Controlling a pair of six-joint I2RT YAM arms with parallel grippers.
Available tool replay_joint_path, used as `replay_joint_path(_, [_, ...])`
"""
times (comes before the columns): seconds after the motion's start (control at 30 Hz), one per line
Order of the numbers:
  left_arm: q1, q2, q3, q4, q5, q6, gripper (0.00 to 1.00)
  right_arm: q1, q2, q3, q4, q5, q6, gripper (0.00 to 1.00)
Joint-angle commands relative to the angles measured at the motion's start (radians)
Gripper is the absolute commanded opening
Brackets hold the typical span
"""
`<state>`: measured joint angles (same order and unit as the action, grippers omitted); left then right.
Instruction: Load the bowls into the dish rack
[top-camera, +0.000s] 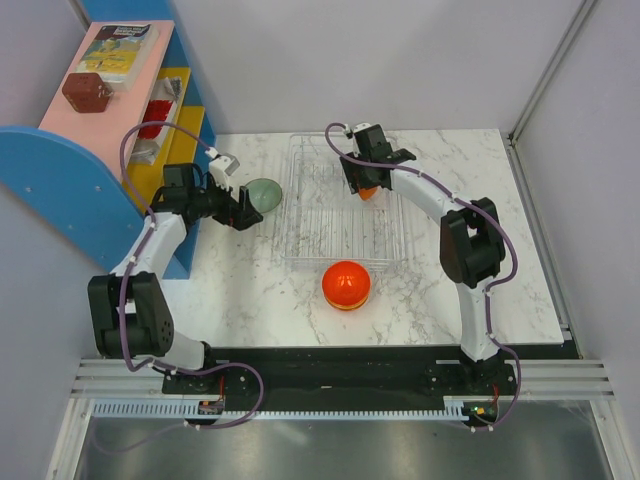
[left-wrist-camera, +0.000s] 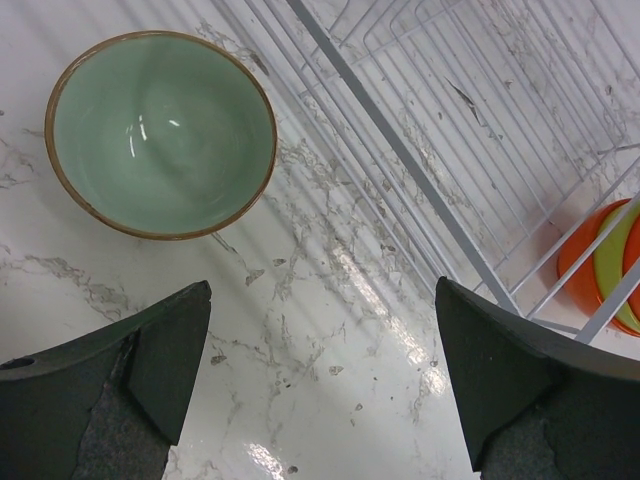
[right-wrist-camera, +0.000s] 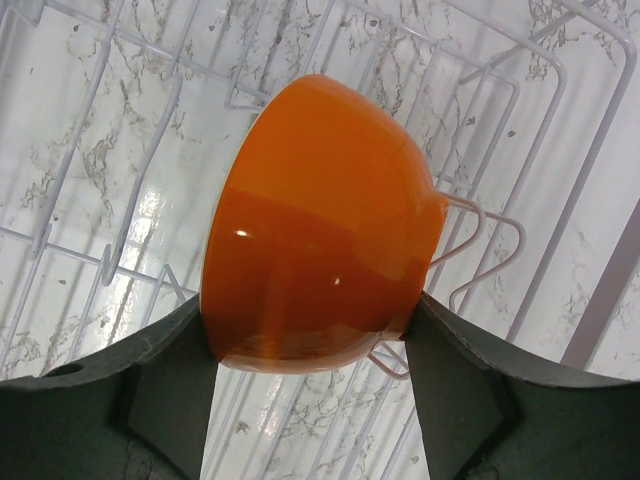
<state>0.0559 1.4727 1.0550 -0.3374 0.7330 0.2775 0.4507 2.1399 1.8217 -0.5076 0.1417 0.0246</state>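
A pale green bowl (top-camera: 263, 194) (left-wrist-camera: 160, 130) stands upright on the marble table, just left of the wire dish rack (top-camera: 300, 215) (left-wrist-camera: 420, 170). My left gripper (top-camera: 243, 212) (left-wrist-camera: 322, 340) is open just short of it, with only table between the fingers. Over the rack's far right part, my right gripper (top-camera: 365, 188) (right-wrist-camera: 310, 330) is shut on an orange bowl (top-camera: 368, 192) (right-wrist-camera: 320, 220), tilted on its side above the rack wires (right-wrist-camera: 100, 255). Nested red-orange and yellow-green bowls stand upright at the rack's near edge.
A blue and yellow shelf unit (top-camera: 90, 190) with a pink top stands at the left edge of the table, close behind my left arm. Grey walls close in the back and both sides.
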Motion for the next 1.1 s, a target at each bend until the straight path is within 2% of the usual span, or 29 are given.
replay_joint_path(0.0, [0.009, 0.037, 0.048, 0.032, -0.03, -0.024, 1.0, 0.014, 0.066, -0.044, -0.051, -0.148, 0.083, 0.42])
replay_joint_path(0.33, [0.007, 0.23, 0.184, 0.064, -0.182, -0.159, 1.0, 0.068, 0.06, -0.033, -0.06, -0.015, 0.052, 0.6])
replay_joint_path(0.5, [0.009, 0.342, 0.267, 0.046, -0.199, -0.202, 1.0, 0.082, 0.04, -0.033, -0.063, 0.038, 0.02, 0.74])
replay_joint_path(0.77, [0.007, 0.425, 0.359, 0.031, -0.234, -0.209, 0.99, 0.103, 0.003, -0.021, -0.085, 0.081, -0.015, 0.9])
replay_joint_path(1.07, [0.009, 0.466, 0.405, 0.021, -0.261, -0.201, 0.99, 0.102, -0.054, 0.004, -0.098, 0.091, -0.049, 0.92])
